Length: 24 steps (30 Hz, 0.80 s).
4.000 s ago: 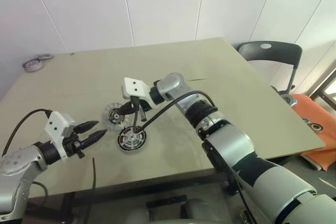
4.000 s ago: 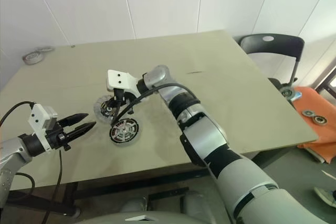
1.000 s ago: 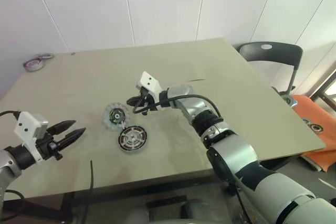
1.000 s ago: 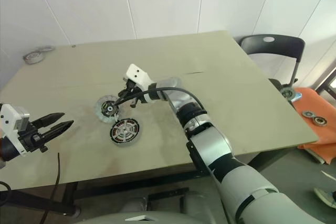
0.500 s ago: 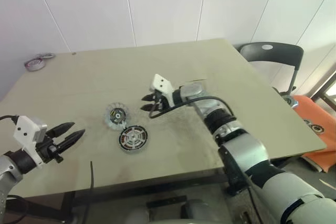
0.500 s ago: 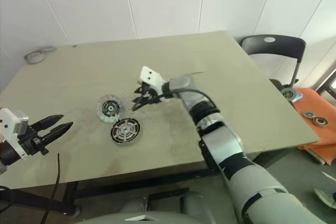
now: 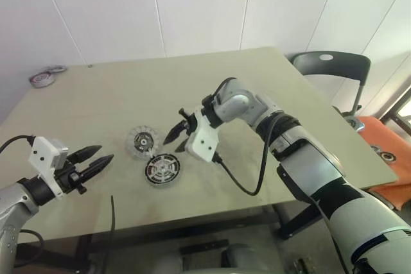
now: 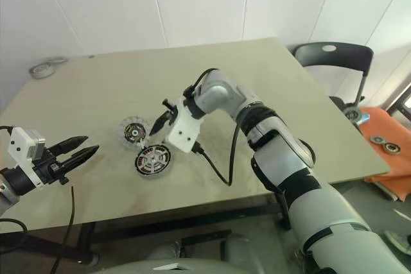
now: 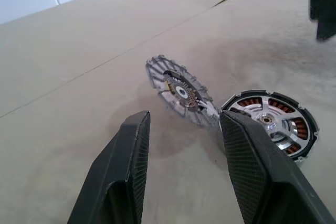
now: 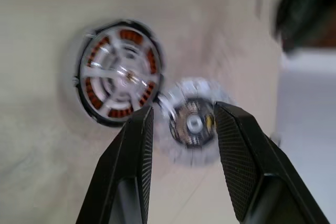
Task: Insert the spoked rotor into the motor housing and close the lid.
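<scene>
Left eye view shows a large beige table (image 7: 270, 88). Above its middle hangs the right gripper (image 7: 179, 137), its two black fingers apart and holding nothing. Near the table's left front edge, the left gripper (image 7: 96, 156) is also open and empty, well apart from the parts. The motor housing (image 7: 161, 169), with the spoked rotor (image 9: 269, 119) seated over its copper windings, lies flat on the table. Just beside it, touching its edge, the toothed disc (image 7: 142, 140) lies tilted. Two tape rolls (image 7: 43, 76) sit at the far left corner.
</scene>
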Available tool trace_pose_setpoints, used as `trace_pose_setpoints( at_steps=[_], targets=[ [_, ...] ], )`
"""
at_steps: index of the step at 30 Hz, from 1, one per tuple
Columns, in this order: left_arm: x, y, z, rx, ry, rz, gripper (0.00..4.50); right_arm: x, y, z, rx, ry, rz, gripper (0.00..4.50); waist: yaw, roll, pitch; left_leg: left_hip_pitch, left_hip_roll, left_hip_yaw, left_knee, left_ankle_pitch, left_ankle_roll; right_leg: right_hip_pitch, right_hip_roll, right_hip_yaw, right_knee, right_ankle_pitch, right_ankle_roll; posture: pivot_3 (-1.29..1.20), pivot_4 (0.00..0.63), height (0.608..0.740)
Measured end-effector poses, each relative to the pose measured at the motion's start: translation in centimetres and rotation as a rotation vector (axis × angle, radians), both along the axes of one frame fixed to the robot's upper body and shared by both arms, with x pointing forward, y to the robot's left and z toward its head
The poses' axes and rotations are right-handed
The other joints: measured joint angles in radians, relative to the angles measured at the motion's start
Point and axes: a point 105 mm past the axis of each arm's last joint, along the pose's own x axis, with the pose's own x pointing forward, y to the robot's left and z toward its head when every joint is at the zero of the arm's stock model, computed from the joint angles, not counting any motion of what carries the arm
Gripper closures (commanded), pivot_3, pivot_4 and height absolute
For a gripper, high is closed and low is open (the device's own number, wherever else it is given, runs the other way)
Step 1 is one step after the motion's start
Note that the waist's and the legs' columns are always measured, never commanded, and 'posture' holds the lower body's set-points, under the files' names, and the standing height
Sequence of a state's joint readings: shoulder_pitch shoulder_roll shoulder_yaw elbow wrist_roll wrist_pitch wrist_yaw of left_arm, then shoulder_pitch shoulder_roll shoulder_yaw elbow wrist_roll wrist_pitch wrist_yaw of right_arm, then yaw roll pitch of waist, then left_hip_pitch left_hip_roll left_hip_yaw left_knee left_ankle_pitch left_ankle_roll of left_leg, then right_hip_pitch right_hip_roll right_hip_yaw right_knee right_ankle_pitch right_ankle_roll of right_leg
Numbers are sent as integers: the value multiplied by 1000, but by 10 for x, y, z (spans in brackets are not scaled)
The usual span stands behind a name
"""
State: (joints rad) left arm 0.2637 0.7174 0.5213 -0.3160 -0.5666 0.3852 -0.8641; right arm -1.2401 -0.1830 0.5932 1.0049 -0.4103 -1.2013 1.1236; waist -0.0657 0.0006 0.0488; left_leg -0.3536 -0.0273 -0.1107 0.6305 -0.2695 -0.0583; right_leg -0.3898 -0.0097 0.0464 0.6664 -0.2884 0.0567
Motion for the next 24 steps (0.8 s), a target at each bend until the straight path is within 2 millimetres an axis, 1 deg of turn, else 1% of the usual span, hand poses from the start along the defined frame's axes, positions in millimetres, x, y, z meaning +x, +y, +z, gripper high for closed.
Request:
trace_pose_setpoints(
  at_steps=[4, 7, 9, 14, 19, 24],
  targets=[
    [-5, 0, -6, -12, 17, 17, 2237, -4, -6, -28, -89, -37, 52, 2608, -3, -2, -1, 0, 0, 0, 0, 0, 0, -1, 0, 1, 0, 0, -1, 0, 0, 740],
    [-8, 0, -8, -11, 25, 24, 2237, -3, -8, -40, -119, -55, 52, 2608, -4, -1, 0, 0, 0, 0, -1, 0, 0, -2, 1, 1, 1, -1, -2, 0, 0, 740],
    [-9, -1, -8, -10, 24, 24, 2237, 0, -4, -41, -125, -87, 52, 2608, -4, -1, 0, 0, 0, 0, -1, 0, 0, -2, 1, 1, 2, -2, -4, 0, 0, 740],
    [-8, -2, -6, -11, 15, 25, 2237, 7, 16, -38, -104, -184, 57, 2608, -3, -1, 0, 0, 0, 0, -1, 0, -1, -2, 1, 1, 2, -3, -5, 0, 0, 740],
    [-8, -3, -5, -14, 7, 35, 2237, 13, 17, -50, -115, -210, 22, 2608, -2, -2, -1, 0, 0, 0, 0, 1, -1, -2, 0, 1, 2, -3, -5, 0, 0, 740],
    [-10, -3, -7, -12, 13, 41, 2237, 17, 16, -53, -96, -220, 4, 2608, -3, -1, -1, 0, 0, 0, -1, 1, -1, -1, 1, 1, 2, -3, -5, 0, 0, 740]
  ],
)
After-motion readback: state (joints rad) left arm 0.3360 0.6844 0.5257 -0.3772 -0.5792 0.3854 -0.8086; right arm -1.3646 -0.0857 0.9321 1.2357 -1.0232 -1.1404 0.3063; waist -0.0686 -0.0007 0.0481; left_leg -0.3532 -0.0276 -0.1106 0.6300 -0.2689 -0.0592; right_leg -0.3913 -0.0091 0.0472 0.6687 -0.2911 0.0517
